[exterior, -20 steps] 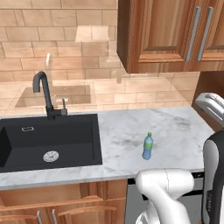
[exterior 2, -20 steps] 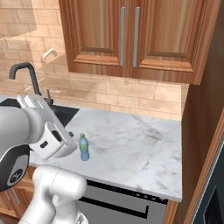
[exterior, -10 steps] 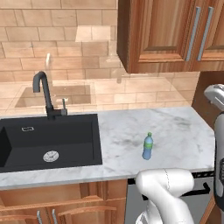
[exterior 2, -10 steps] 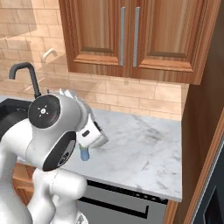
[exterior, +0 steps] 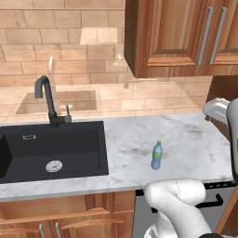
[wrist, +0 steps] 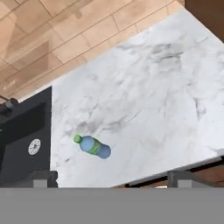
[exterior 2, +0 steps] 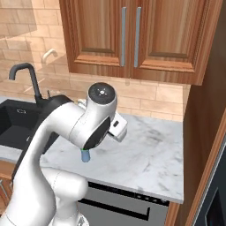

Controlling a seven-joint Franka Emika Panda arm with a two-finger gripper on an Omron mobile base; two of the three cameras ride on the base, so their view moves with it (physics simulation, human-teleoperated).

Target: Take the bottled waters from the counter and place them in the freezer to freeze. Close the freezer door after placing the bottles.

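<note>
Pale blue bottle [exterior: 157, 155], green cap

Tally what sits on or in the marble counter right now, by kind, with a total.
Water bottles, pale blue with green cap: 1
Black sinks: 1
Black faucets: 1
Total: 3

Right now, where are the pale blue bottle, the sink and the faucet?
pale blue bottle [exterior: 157, 156]: left base view, on its label band.
sink [exterior: 56, 144]: left base view, on its black basin floor.
faucet [exterior: 48, 97]: left base view, on its upright neck.
</note>
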